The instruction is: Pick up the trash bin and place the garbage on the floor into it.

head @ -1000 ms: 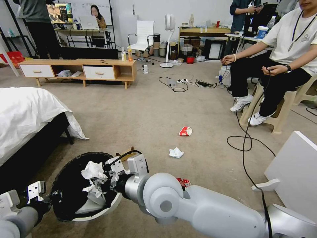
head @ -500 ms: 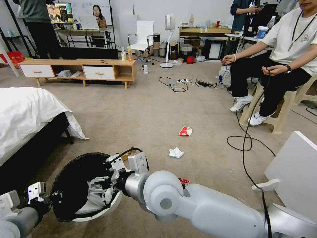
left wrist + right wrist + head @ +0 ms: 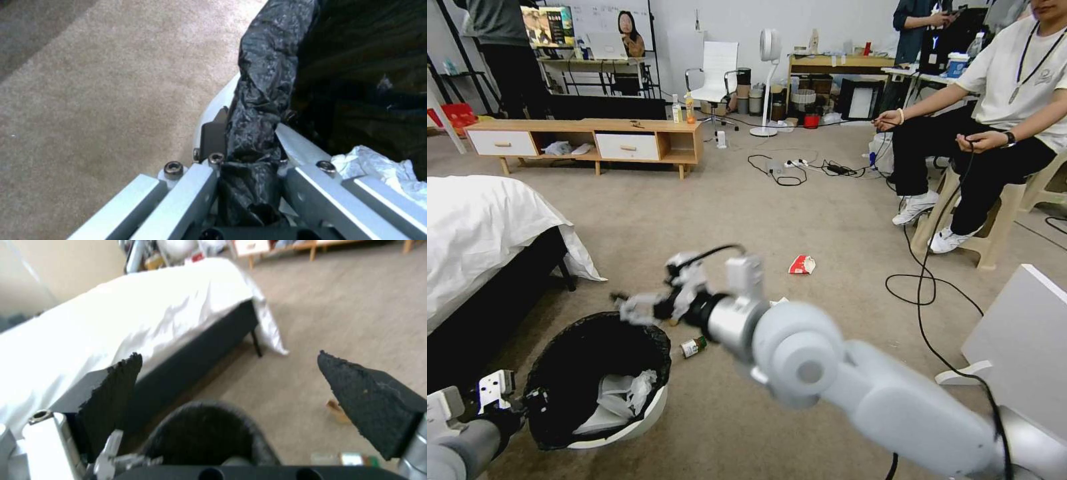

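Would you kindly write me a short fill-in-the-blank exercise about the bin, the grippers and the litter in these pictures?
1. The left gripper is shut on the rim of the ____.
2. The right gripper hangs above the trash bin with its jaws ____.
3. The tissues lie ____ the trash bin.
4. The red-and-white packet lies on the ____.

Missing words: trash bin; open; inside; floor
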